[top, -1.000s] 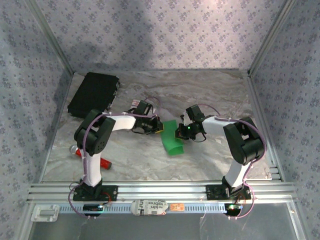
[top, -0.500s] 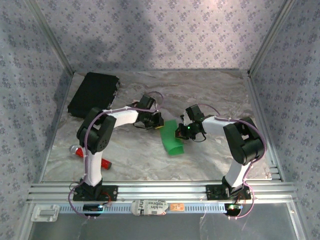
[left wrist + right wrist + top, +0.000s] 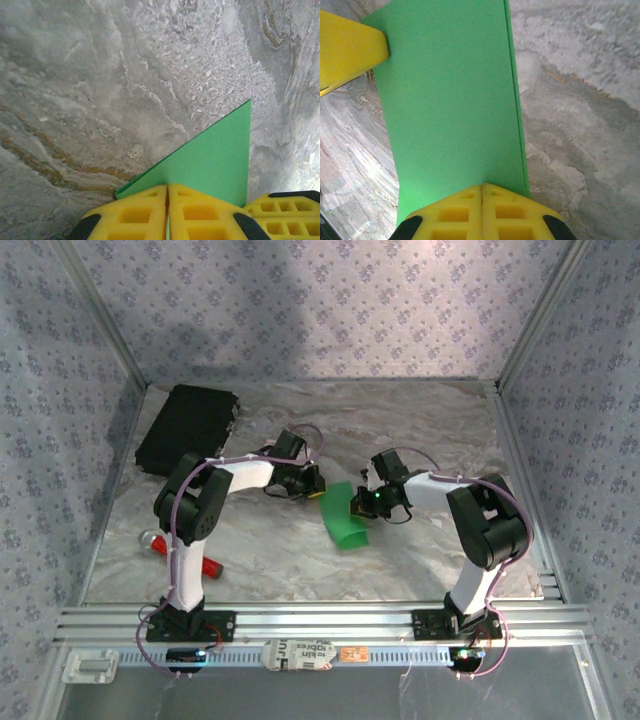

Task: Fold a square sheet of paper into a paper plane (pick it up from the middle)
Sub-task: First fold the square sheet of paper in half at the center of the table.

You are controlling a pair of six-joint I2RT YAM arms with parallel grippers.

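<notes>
The bright green sheet of paper point(image 3: 343, 520) lies on the marble table between my two grippers, folded over into a doubled strip. My left gripper point(image 3: 316, 492) is at its far left corner. In the left wrist view its yellow fingers point(image 3: 135, 212) are shut, a thin green sliver shows in their seam, and a green triangle of paper point(image 3: 215, 160) rises beyond the left gripper point(image 3: 168, 186). My right gripper point(image 3: 360, 505) is shut, and its tips point(image 3: 482, 186) sit against the broad face of the paper point(image 3: 450, 110). No paper shows between them.
A black rectangular case point(image 3: 187, 427) lies at the back left. A small white card point(image 3: 272, 447) sits behind the left gripper. A red bar-shaped tool point(image 3: 205, 564) lies by the left arm's base. Patterned walls enclose the table on three sides.
The left gripper and forearm have shifted slightly back and to the left at the paper's corner. The right arm and the paper have stayed where they were.
</notes>
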